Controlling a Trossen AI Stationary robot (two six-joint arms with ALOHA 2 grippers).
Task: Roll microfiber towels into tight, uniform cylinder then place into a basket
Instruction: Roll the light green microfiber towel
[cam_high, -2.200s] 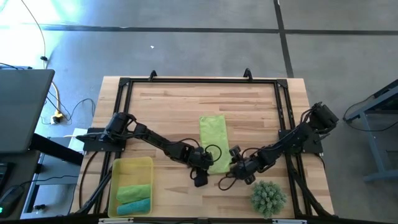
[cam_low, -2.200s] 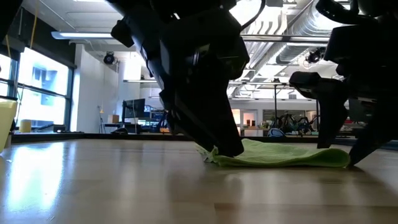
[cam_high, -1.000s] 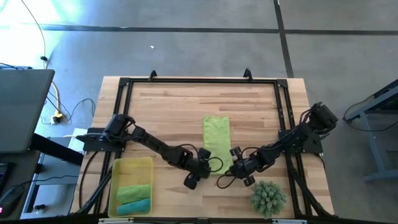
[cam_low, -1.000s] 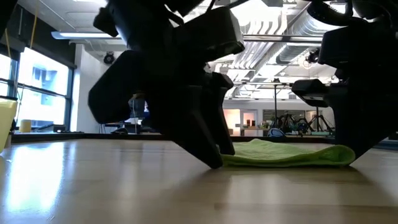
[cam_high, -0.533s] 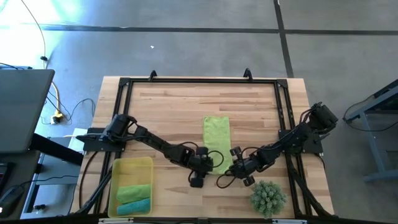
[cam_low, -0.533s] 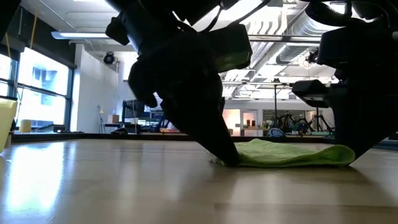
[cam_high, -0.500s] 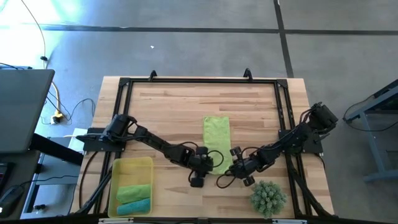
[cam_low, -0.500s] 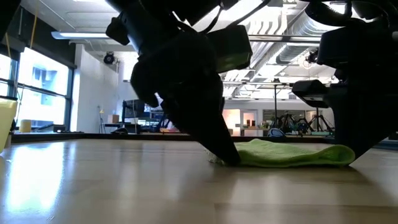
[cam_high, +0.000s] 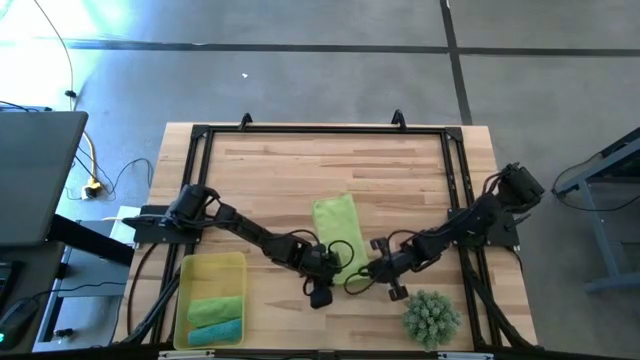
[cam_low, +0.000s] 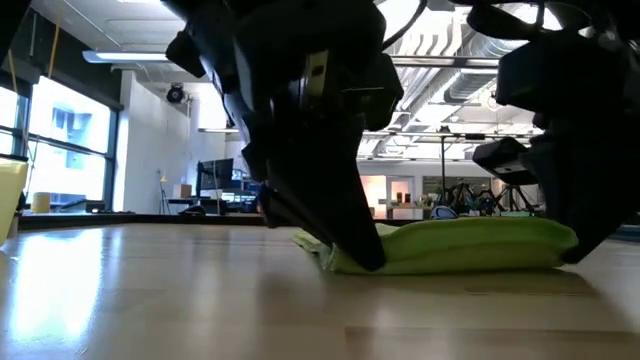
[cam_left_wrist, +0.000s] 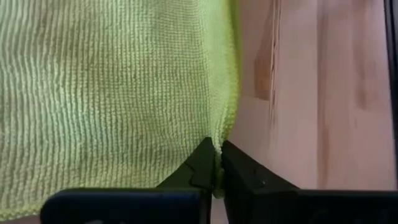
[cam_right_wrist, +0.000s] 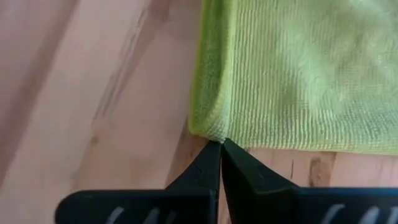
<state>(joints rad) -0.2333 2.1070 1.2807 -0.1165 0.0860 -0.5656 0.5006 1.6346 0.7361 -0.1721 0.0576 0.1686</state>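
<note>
A pale wooden surface (cam_high: 270, 170) framed in black rails carries the scene, with the two dark arms reaching in from either side to meet near its front middle. At the front left corner sits the basket (cam_high: 186, 268), a translucent yellow tray already holding two rolled towels — a lime green roll (cam_high: 215, 309) and a teal roll (cam_high: 216, 331) just beside it. A spiky green plant (cam_high: 432, 316) stands at the front right, well apart from the basket.

Between the arms lies the last lime green towel (cam_high: 336, 232), a narrow folded strip running away from the front edge and slightly askew. Its weave is fine and ribbed, its long edge doubled over and soft, and from table height its near end looks lifted just off the wood.

The left gripper (cam_left_wrist: 217, 163) is pressed together on one near corner of the towel; the right gripper (cam_right_wrist: 220, 157) is likewise pinched tight on the other near corner, its folded edge bunched at the fingertips.

To roll well from here, both corners would likely need to turn over together and level, keeping the near edge straight and taut across its width — any lag on one side would probably yield a cone rather than an even cylinder.
</note>
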